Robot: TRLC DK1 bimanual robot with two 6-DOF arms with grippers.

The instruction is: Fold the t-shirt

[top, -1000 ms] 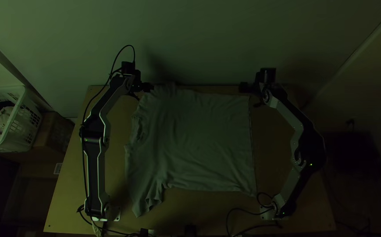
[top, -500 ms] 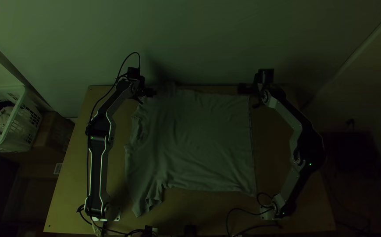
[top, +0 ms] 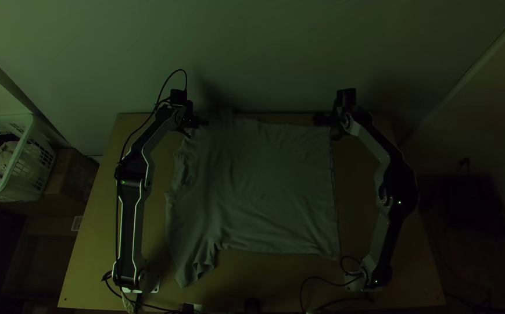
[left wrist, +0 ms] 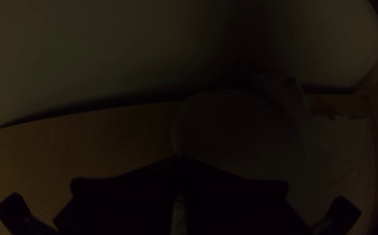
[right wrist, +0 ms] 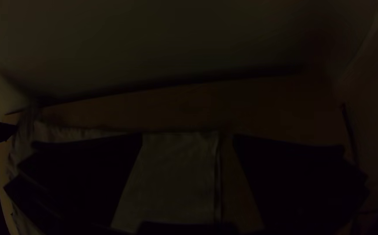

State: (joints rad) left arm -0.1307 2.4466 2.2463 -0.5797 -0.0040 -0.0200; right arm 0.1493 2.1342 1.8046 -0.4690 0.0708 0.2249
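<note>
R pincer (top: 317, 119) edged inward, wide & empty by tee (top: 264, 186) corner (L pincer (top: 206, 122) nipping tee's edge).

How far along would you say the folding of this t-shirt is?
The t-shirt looks spread out, with no fold made. The left gripper is shut by the far sleeve, seemingly pinching cloth; the right gripper is open near the far hem corner. All the folding appears left.

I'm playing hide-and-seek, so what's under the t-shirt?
The wooden table shows at the t-shirt's near side and along both its sides. The cloth covers the part beneath, so I can't see if anything small is hiding there.
</note>
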